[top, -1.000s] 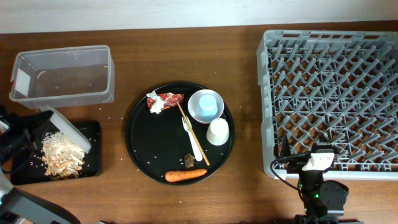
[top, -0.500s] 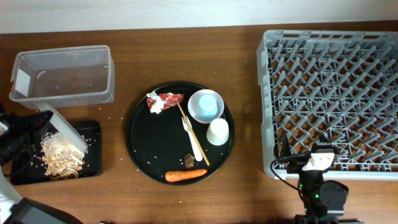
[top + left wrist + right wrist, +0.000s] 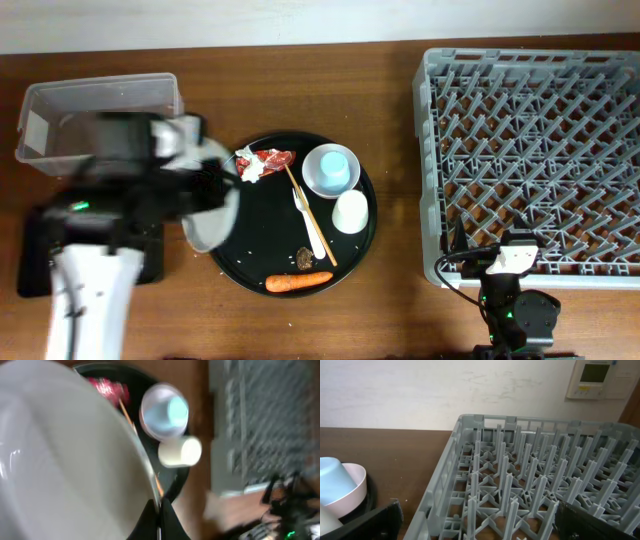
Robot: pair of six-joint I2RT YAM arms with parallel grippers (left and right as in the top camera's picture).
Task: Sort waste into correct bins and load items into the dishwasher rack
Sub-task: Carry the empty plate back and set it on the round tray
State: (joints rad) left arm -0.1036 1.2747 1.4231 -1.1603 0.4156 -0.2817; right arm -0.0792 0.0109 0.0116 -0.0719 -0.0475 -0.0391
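Clamping the white round plate (image 3: 65,460) by its rim, the left pincer (image 3: 160,512) holds it tilted — glossy, plain, motion-blurred.

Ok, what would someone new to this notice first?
The big grey rack fills the right side, with no dishes showing in it. Next comes the blurred left arm, holding a white plate over the left edge of the round black tray, where an orange carrot lies near the front rim.
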